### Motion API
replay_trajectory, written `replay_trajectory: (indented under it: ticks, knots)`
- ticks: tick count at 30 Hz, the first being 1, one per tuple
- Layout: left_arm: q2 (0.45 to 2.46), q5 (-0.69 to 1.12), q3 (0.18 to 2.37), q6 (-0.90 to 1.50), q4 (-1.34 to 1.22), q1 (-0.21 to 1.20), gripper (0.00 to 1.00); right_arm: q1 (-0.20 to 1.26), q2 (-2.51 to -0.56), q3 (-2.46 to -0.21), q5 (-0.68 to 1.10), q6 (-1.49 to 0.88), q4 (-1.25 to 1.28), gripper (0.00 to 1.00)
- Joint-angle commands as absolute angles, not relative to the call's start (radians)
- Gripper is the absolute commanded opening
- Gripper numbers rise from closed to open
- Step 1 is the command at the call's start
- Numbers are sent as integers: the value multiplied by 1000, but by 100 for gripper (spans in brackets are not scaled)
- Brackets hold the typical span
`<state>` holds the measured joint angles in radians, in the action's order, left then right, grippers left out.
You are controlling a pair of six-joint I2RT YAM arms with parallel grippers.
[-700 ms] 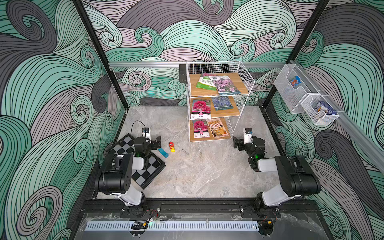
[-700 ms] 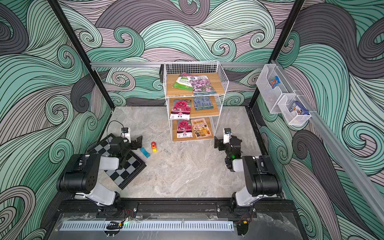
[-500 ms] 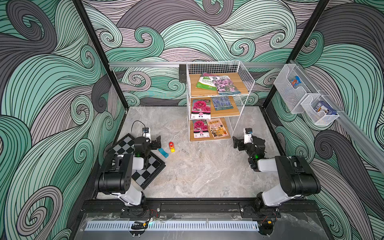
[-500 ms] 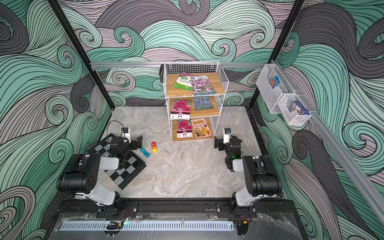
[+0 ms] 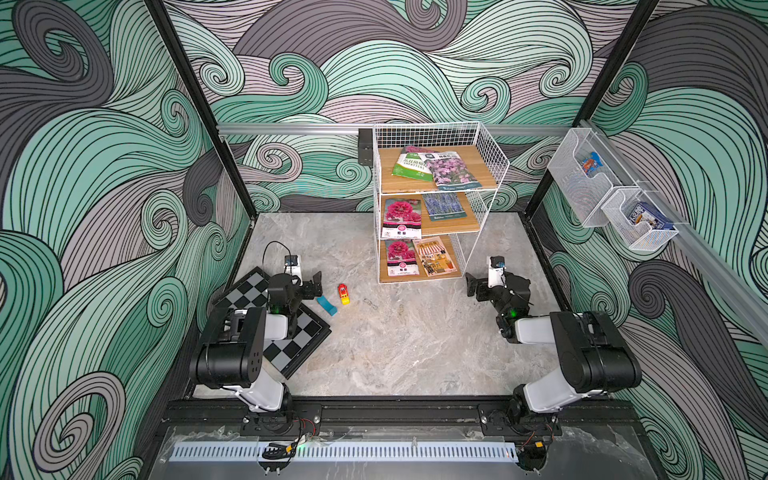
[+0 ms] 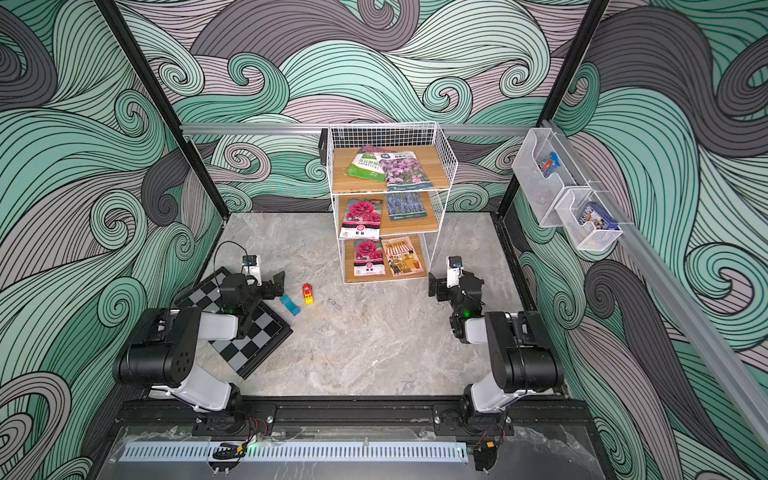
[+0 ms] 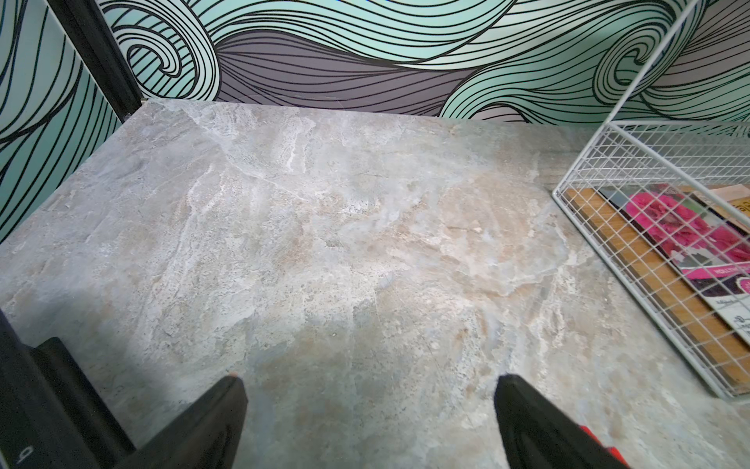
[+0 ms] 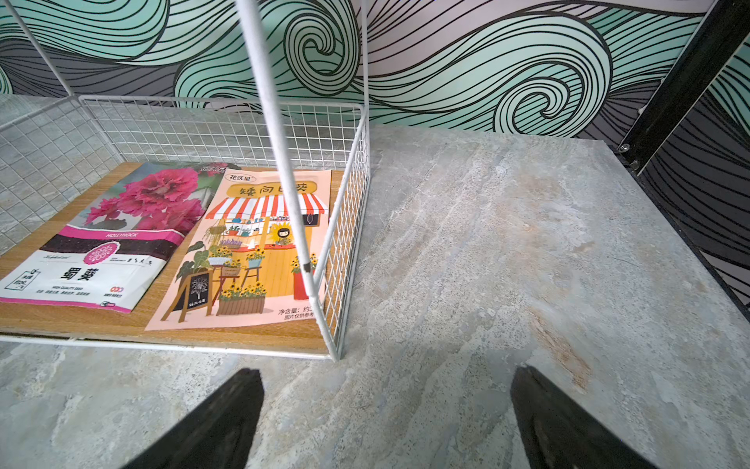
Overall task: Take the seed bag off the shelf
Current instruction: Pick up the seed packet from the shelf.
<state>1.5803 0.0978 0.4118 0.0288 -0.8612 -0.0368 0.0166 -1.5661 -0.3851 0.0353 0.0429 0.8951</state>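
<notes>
The 2 arms are folded low, forearms reaching away from their bases. The left gripper [image 5: 316, 285] hangs near the left edge of the desk [image 5: 395, 332], jaws spread wide, nothing between them. The right gripper [image 5: 472, 286] hangs near the right edge, jaws equally wide and empty.

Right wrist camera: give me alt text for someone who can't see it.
Two flat seed packets lie side by side on the wooden bottom board of a white wire-grid shelf: a pink hollyhock packet and a peach packet printed with a cartoon flower stall. The right gripper, open and empty, faces grey marble-patterned tabletop just outside the shelf.
</notes>
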Motion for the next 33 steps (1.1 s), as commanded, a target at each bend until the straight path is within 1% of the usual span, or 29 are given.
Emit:
replay_trajectory:
  ticks: [1, 3, 5, 7, 9, 10, 12, 15, 18, 22, 25, 27, 30, 31, 33]
  knots:
    - [1581, 91, 418, 19, -886, -35, 99, 18, -1553, -387, 14, 44, 920, 99]
    - [1531, 44, 401, 34, -881, -34, 99, 19, -1500, -390, -30, 27, 879, 99]
    - [1415, -23, 434, 73, -724, -35, 99, 19, -1409, -458, -73, -2, 670, 99]
    - [1286, -28, 549, 144, -378, -34, 99, 18, -1341, -565, -92, -74, 383, 99]
    - [1223, -58, 677, 287, -47, -22, 99, 25, -1289, -625, -91, -152, 236, 99]
    - [1208, -44, 725, 338, 59, -9, 99, 33, -1259, -641, -91, -189, 188, 99]
    - [1185, -44, 789, 404, 186, 38, 99, 63, -1198, -671, -116, -239, 96, 99]
    - [1151, -40, 871, 457, 302, 127, 99, 103, -1115, -739, -150, -364, -85, 99]
    - [1129, -39, 986, 503, 451, 184, 99, 139, -1052, -832, -98, -455, -242, 99]
    - [1118, 9, 1117, 615, 612, 213, 99, 238, -964, -927, -176, -554, -353, 99]
    - [1120, 58, 1184, 675, 679, 244, 98, 316, -961, -1037, -250, -582, -449, 99]
    - [1120, 68, 1210, 696, 697, 274, 99, 369, -979, -1103, -301, -570, -462, 99]
    - [1124, 72, 1219, 684, 704, 309, 99, 456, -1003, -1169, -452, -591, -458, 99]
    - [1128, 75, 1221, 672, 710, 312, 99, 468, -1003, -1180, -455, -562, -431, 99]
    - [1132, 76, 1227, 648, 729, 314, 99, 474, -978, -1165, -390, -481, -323, 99]
